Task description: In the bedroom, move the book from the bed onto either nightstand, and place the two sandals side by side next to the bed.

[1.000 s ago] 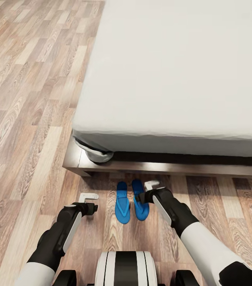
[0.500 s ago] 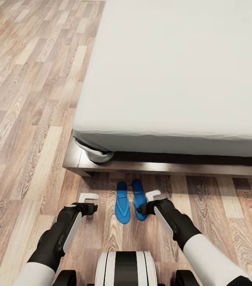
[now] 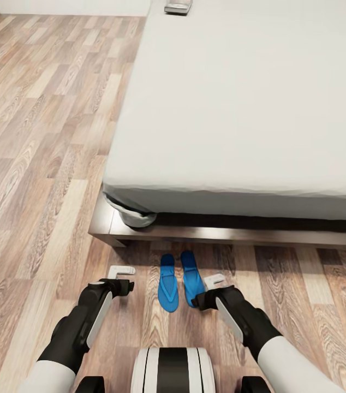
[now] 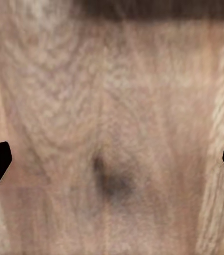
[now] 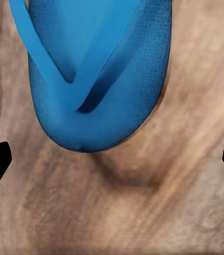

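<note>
Both fingers point(image 3: 123, 269) point(image 3: 214, 280) spread apart over wood-grain floor point(image 3: 42, 180) beside textured blue sandals point(image 3: 179, 280).

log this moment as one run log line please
sandals: side by side on floor beside bed | book: on bed's far end | left gripper: open, empty | right gripper: open, empty

Two blue sandals point(image 3: 179, 280) side by side on floor beside white bed point(image 3: 238, 120), book point(image 3: 178, 6) at its far edge

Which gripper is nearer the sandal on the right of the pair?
Right. The right gripper sits just beside the right-hand sandal, at its near end. The left gripper is on the far side of the other sandal, over bare floor.
</note>
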